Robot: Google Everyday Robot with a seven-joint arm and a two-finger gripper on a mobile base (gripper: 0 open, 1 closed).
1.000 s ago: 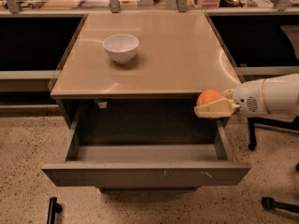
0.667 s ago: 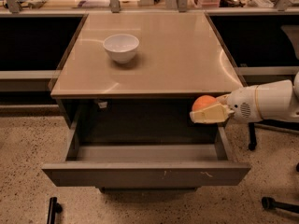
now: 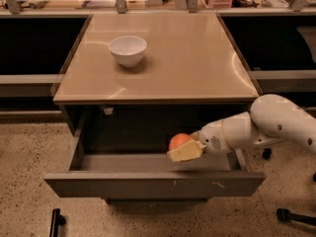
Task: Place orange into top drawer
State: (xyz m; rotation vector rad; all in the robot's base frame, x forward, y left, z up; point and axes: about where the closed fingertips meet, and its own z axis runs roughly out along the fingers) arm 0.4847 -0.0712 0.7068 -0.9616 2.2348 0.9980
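**orange clamped in the gripper, over the open drawer**

so the gripper (image 3: 181, 150) is reaching in from the right and hangs over the open drawer (image 3: 153, 184). it's a bit right of the drawer's middle and nearer the front panel than the back. its pale yellow fingers (image 3: 189, 152) are closed on the orange (image 3: 178, 140), so the fruit is clamped, not lying loose.

from this angle the orange pokes up above and just behind the fingers, touching them. its lower part is hidden by the finger closest to the camera. honestly can't tell whether the orange touches the drawer bottom or sits a little above it, but it's inside the drawer's outline either way.

the white arm (image 3: 256, 127) comes in over the drawer's right side wall from a fat rounded joint near the right edge.

the drawer itself is grey and shallow, pulled well out from under the table (image 3: 197, 63). there are a couple of small white scuffs on its flat front.

a white bowl (image 3: 127, 50) sits upright on the tabletop, towards the back left, well apart from the gripper and the orange. speckled floor (image 3: 29, 181) underneath it all.
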